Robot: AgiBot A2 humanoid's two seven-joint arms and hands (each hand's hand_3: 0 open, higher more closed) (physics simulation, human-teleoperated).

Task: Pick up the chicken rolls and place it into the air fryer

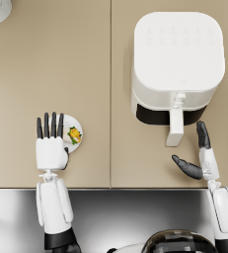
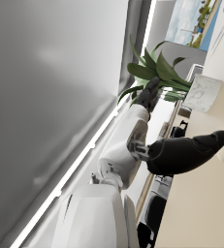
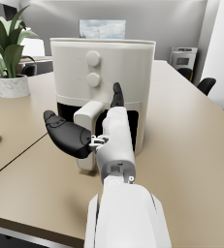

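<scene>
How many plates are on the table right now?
1. A small white plate with the chicken rolls sits beside the left hand, left of the air fryer. None hidden that I can tell.

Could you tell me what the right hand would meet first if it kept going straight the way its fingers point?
Most likely the air fryer: the right hand points at its front beside the handle, though depth is uncertain.

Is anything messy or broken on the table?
No, nothing stands out. The air fryer stands upright, and the chicken roll sits neatly on its small plate beside the left hand.
</scene>
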